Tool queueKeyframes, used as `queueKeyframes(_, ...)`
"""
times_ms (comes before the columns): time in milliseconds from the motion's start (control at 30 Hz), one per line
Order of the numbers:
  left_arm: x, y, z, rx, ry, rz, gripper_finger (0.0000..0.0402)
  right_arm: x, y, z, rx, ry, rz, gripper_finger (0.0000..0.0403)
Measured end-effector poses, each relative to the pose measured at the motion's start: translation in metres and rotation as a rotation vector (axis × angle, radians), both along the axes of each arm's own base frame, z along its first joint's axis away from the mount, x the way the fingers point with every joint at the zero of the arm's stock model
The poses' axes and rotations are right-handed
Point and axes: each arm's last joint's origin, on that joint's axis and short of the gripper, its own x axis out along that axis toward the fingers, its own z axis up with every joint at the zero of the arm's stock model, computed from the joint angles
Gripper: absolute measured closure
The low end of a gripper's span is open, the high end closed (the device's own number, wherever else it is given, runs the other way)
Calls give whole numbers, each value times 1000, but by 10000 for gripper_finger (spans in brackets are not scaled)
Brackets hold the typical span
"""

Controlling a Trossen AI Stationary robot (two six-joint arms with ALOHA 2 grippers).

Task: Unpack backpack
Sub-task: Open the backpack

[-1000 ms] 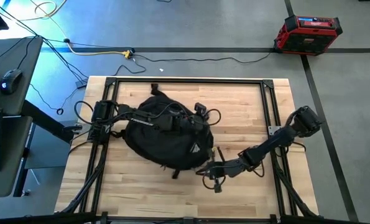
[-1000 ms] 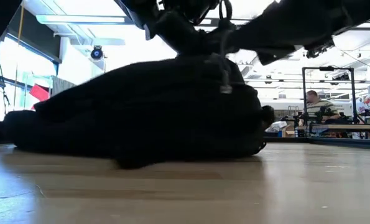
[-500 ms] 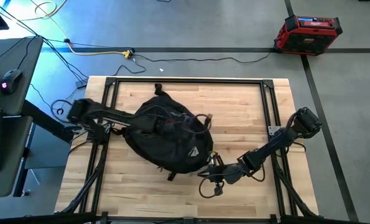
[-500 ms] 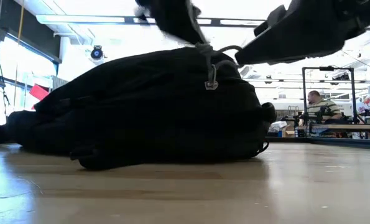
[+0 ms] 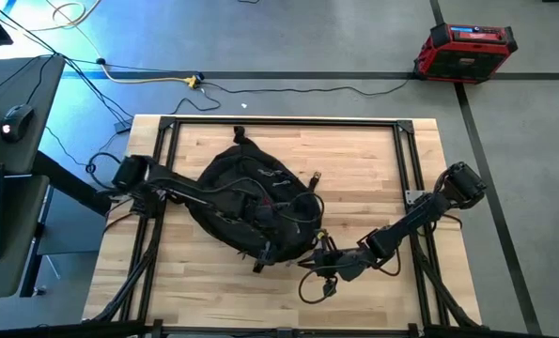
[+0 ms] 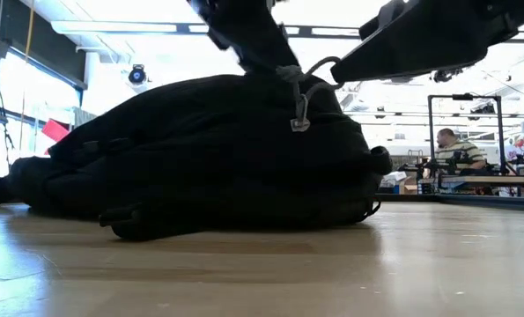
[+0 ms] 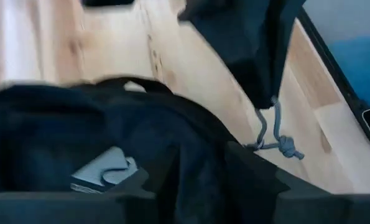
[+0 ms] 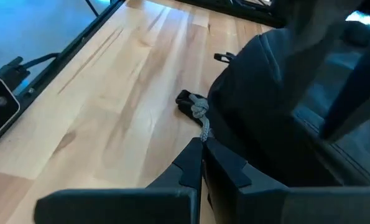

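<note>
Backpack held by its zipper cord, ready for opening

From the left edge of the wooden worktop [image 5: 373, 160], the left gripper [image 5: 268, 252] reaches across the black backpack [image 5: 251, 202] toward its near side; how its fingers stand, I cannot tell. The backpack lies flat near the worktop's middle, a grey zipper pull [image 6: 298, 110] dangling at its top. The right gripper [image 5: 324, 255], fingers pressed together on the zipper pull's cord, sits just beside the bag's near right corner, probably to steady it. Beyond the far edge, grey floor carries a yellow cable [image 5: 147, 79] and a red case [image 5: 465, 49]; a person [image 6: 444, 146] sits in the workshop behind.
</note>
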Motion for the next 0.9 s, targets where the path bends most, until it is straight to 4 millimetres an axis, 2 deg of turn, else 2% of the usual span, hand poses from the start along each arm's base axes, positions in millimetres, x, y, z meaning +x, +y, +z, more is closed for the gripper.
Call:
queueKeyframes(167, 0, -1, -12, -3, 68, 43, 261, -2, -2, -4, -5, 40, -15, 403)
queueKeyframes(300, 1, -3, -11, -28, 65, 70, 260, -2, -2, -4, -5, 44, -17, 403)
queueKeyframes(467, 2, -7, -9, -151, 71, 94, 261, -2, -2, -4, -7, 46, -18, 403)
queueKeyframes(667, 3, -5, -12, -125, 77, 161, 264, -2, -2, -4, -7, 46, -18, 403)
queueKeyframes(800, 6, -5, -17, -95, 71, 165, 295, -2, -2, -5, -7, 47, -19, 403)
queueKeyframes(900, 7, -5, -16, -70, 52, 143, 353, -2, -2, -5, -7, 47, -20, 403)
